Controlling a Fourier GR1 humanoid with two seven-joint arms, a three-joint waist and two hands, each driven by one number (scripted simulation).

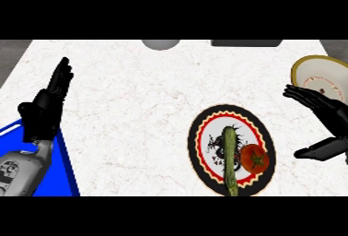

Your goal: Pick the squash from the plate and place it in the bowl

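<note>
A long green squash (231, 159) lies lengthwise on a round patterned plate (204, 138) at the lower middle right. A red tomato (255, 158) sits beside it on the same plate. The bowl (319, 69), yellow-rimmed with a pale inside, stands at the right edge. My right hand (325, 110) is open, fingers straight, between the plate and the bowl and overlapping the bowl's lower part; it holds nothing. My left hand (46, 103) rests open at the left edge, fingers pointing up.
A blue surface (65, 177) fills the lower left corner under my left forearm. A grey round object (161, 44) and a dark object (246, 43) sit at the counter's far edge. White marbled counter (136, 101) spreads across the middle.
</note>
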